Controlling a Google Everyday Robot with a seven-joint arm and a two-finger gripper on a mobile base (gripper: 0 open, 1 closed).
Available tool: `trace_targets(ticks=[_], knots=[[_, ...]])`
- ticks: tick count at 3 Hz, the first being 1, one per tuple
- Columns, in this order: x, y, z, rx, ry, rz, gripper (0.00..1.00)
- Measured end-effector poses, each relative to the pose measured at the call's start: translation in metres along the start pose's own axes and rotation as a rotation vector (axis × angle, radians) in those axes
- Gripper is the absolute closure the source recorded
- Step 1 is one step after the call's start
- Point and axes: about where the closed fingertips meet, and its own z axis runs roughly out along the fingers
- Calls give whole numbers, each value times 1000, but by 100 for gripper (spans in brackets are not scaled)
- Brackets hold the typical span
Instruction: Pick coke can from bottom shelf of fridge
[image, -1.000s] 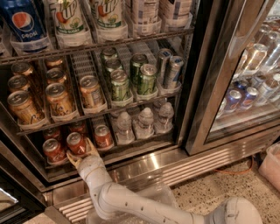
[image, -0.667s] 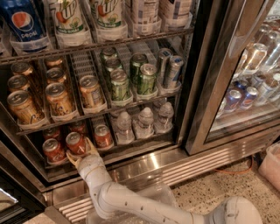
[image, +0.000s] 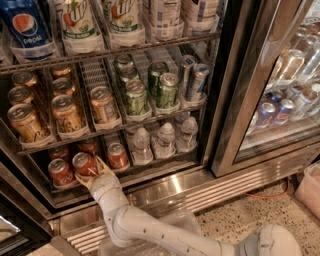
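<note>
Speckled beige terrazzo floor (image: 235, 217), evenly lit, with a thin orange cable (image: 270, 194) trailing toward a pale bin (image: 311, 190) at right (the end effector (image: 91, 171) sits low at left).

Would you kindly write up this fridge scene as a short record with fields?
gripper: at the front of the bottom shelf, against the coke can
neighbouring red cans: one on each side of that can
water bottles: same shelf, to the right
shelf above: orange-gold cans, green cans
fridge: arm reaching inside
</note>
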Motion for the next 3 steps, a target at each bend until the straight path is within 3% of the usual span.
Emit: trace_targets(ticks=[1, 2, 3], knots=[[-12, -16, 6, 3, -45, -13, 100], [-11, -16, 6, 3, -45, -13, 100], [-43, -35, -4, 1, -135, -26, 100]])
